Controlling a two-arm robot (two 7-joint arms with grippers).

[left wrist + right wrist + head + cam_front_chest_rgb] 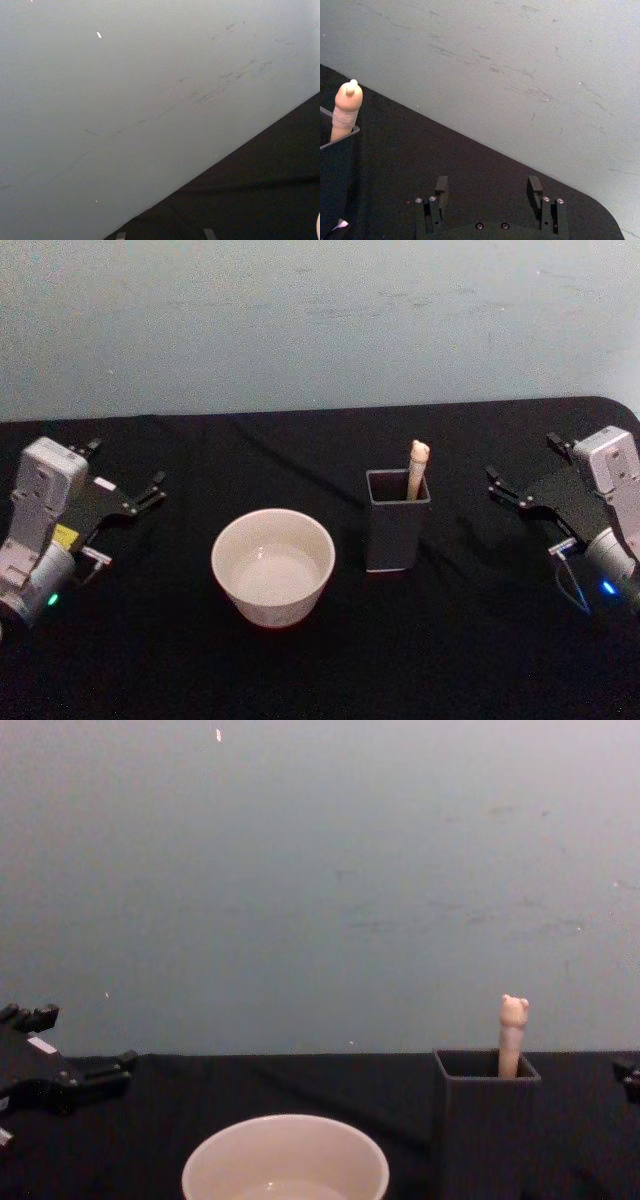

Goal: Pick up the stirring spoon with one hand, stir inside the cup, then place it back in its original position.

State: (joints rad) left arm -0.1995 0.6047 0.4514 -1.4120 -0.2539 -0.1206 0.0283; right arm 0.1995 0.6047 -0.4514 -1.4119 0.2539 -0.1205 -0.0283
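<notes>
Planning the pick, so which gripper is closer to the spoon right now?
Right. The right gripper is open to the right of the spoon in its holder; the left gripper is farther, past the cup.

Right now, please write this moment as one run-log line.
spoon: standing in holder | cup: left of holder | left gripper: open, idle | right gripper: open, idle

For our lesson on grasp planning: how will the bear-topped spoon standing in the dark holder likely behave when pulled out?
The stirring spoon looks slim and straight, so probably light and stiff. Its smooth rounded handle may slip or twist in a pinch. It stands against the rim of the holder, so a slanted pull might tip that tall, narrow box.
</notes>
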